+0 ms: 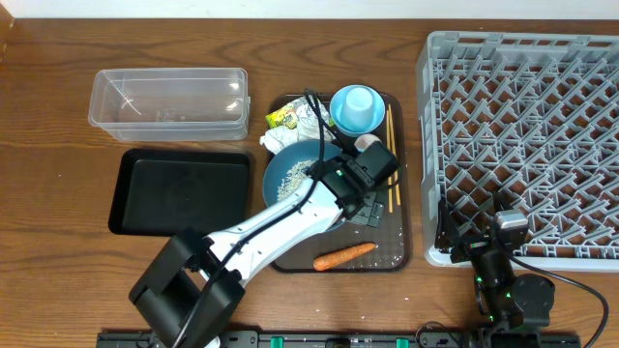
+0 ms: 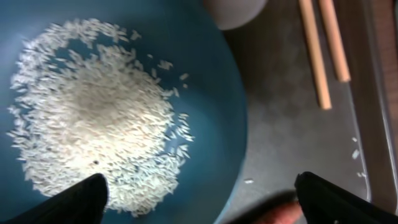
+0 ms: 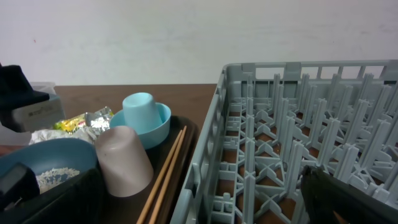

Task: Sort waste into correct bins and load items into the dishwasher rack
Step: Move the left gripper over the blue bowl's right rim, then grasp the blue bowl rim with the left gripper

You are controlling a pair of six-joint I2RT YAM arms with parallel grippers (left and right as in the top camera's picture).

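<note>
The large dark blue bowl (image 1: 290,174) holds loose white rice (image 2: 93,118) and sits on the brown serving tray. My left gripper (image 1: 353,188) is open, low over the bowl's right rim (image 2: 202,186), one finger over the rice and one over the tray. The light blue cup (image 1: 360,101) stands upside down in the small light blue bowl (image 3: 158,124). The white cup (image 3: 124,162) is upside down beside the chopsticks (image 1: 390,155). The wrapper (image 1: 283,118), tissue (image 1: 288,138) and carrot (image 1: 345,255) lie on the tray. My right gripper (image 1: 464,237) is open and empty at the grey rack's (image 1: 527,135) near-left corner.
The clear tub (image 1: 164,97) stands at the back left, with the black tray (image 1: 179,188) in front of it. The brown serving tray (image 1: 397,246) lies between these bins and the rack. A few stray rice grains (image 2: 249,181) lie on the tray.
</note>
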